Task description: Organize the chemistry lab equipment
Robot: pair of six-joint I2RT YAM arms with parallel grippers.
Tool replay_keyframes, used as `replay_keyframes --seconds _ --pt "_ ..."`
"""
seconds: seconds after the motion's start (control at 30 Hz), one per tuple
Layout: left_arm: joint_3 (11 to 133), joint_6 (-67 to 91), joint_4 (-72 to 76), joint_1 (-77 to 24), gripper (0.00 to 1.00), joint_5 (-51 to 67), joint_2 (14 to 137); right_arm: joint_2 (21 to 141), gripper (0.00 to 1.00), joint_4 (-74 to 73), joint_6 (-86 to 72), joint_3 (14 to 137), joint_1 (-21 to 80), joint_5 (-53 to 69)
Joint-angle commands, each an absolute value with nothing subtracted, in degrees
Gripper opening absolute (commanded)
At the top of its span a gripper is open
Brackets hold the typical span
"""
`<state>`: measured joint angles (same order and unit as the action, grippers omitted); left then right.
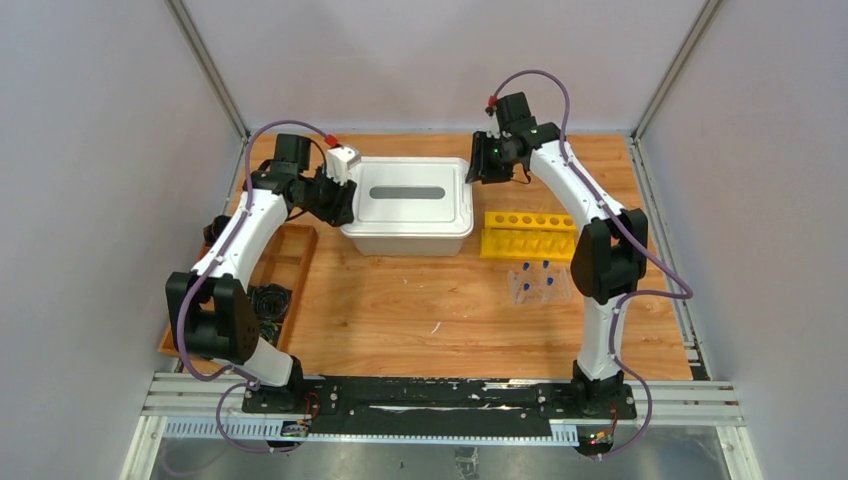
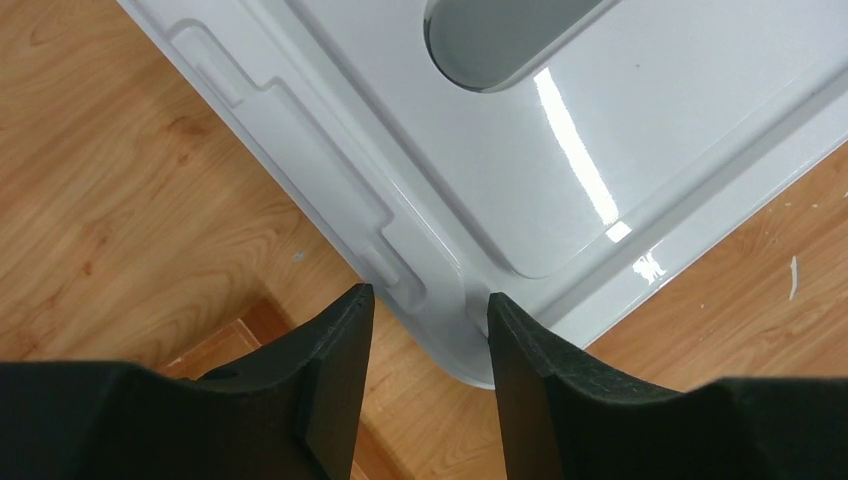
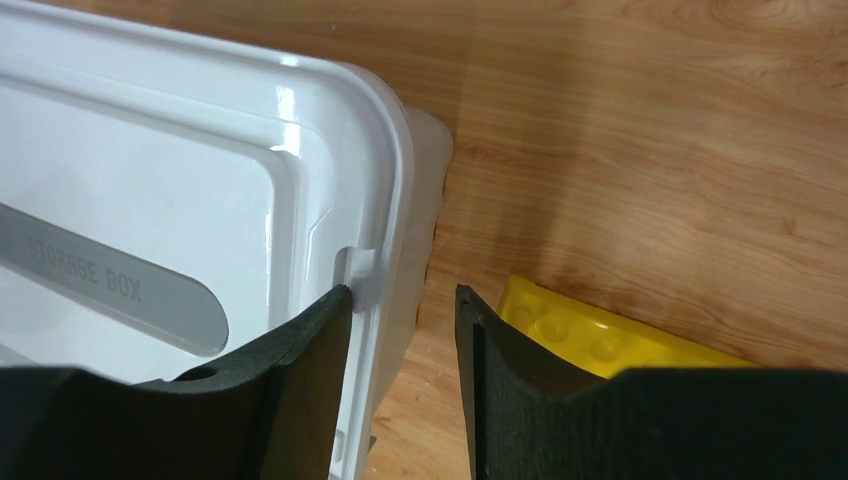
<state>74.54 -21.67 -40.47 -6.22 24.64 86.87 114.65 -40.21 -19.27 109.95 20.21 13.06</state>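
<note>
A white storage box (image 1: pixel 408 205) with its lid on stands at the back middle of the table. My left gripper (image 1: pixel 338 197) is open at the box's left side; in the left wrist view its jaws (image 2: pixel 430 305) stand either side of a lid corner (image 2: pixel 470 340). My right gripper (image 1: pixel 490 160) is open at the box's far right corner; in the right wrist view its jaws (image 3: pixel 403 295) straddle the lid's rim (image 3: pixel 385 270). Several blue-capped test tubes (image 1: pixel 537 283) stand in a clear holder. The squeeze bottle, beakers and cup are out of view.
A yellow test tube rack (image 1: pixel 528 235) lies right of the box, and its end shows in the right wrist view (image 3: pixel 590 335). A wooden tray (image 1: pixel 290 250) at the left holds black cable coils (image 1: pixel 268 300). Grey walls close in on three sides.
</note>
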Motion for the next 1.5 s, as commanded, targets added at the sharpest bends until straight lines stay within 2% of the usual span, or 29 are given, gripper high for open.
replay_keyframes --seconds 0.0,0.2,0.33,0.5,0.9,1.13,1.3,1.4,1.43,1.47 --pt "72.11 -23.45 -43.96 -6.12 0.5 23.51 86.08 111.76 0.46 -41.47 -19.13 107.13 19.74 13.36" --pt "73.02 -22.41 -42.44 -6.11 0.57 21.01 86.01 111.81 0.46 -40.52 -19.36 106.21 19.75 12.87" --pt "78.63 -20.62 -42.04 -6.11 0.67 20.51 86.84 113.08 0.46 -41.71 -19.05 109.32 19.66 11.15" --pt "86.31 -19.53 -41.38 -6.06 0.73 19.81 89.95 114.12 0.46 -42.54 -19.65 114.49 19.25 11.01" --pt "93.15 -19.8 -37.37 -6.06 0.66 15.98 101.12 121.61 0.4 -42.22 -21.8 119.53 19.07 12.66" --pt "90.47 -20.31 -35.4 -6.09 0.65 15.43 104.47 122.66 0.34 -41.08 -21.67 115.68 18.66 11.6" --pt "89.07 -20.83 -34.67 -6.07 0.65 14.25 104.31 121.51 0.33 -40.25 -22.42 115.05 18.34 12.56" --pt "90.17 -20.74 -35.35 -6.06 0.71 12.83 102.55 119.94 0.4 -40.16 -22.88 117.45 18.28 13.62" --pt "90.9 -20.48 -35.74 -6.06 0.75 12.15 101.56 119.0 0.44 -40.2 -23.05 118.4 18.28 13.7" --pt "91.9 -20.15 -36.11 -5.99 0.84 11.42 100.34 117.88 0.48 -40.13 -23.06 119.1 18.34 13.71"
